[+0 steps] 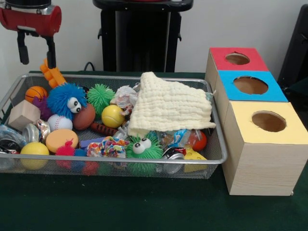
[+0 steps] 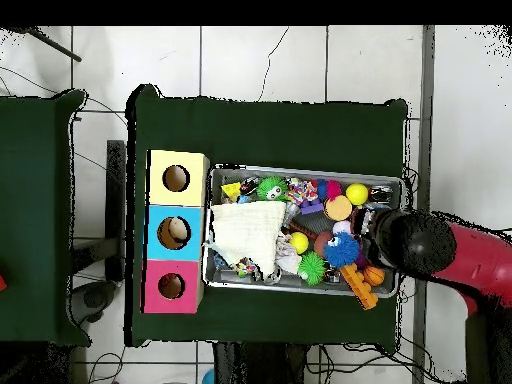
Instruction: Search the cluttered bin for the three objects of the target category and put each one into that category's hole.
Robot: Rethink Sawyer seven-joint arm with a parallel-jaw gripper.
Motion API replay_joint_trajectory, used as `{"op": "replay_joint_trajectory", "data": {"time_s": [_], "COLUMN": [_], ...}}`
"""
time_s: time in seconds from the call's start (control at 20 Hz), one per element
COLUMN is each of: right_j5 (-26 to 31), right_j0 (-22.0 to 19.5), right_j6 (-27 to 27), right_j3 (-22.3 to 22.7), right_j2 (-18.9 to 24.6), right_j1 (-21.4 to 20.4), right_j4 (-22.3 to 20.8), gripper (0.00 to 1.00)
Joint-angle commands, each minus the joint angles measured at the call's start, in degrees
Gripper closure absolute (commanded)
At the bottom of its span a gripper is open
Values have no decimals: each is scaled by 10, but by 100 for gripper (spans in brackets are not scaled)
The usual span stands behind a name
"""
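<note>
Nearest to us is the bare green desk, and just behind it the wire bin, full of toys. The target category is not given, so we can only guess; balls seem a likely one. A yellow ball lies at the front corner of the bin, another yellow ball sits in the middle touching the cloth, and a small basketball and a baseball are near the far corner. A cream cloth is spread over one end of the bin, and we judge it may hide more things, which is why a search is needed.

Beside the bin stand three boxes in a row, each with a round hole on top: yellow box, blue box, red box. They touch each other, so every drop is a short way.

The gripper hangs above the middle of the bin's left end, in front of the orange stick toy, its two fingers apart and holding nothing. We judge that no pick is begun yet.
</note>
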Motion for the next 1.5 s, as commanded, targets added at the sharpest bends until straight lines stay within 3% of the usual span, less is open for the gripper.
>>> {"op": "replay_joint_trajectory", "data": {"time_s": [0.05,0.85,1.25,1.5], "right_j5": [28,-5,-53,-66], "right_j0": [26,62,56,54], "right_j6": [-14,28,29,26], "right_j3": [21,-3,-18,-19], "right_j2": [24,2,2,0], "right_j1": [3,49,99,108], "right_j4": [-8,-7,-21,-21], "gripper": [0,0,0,0]}}
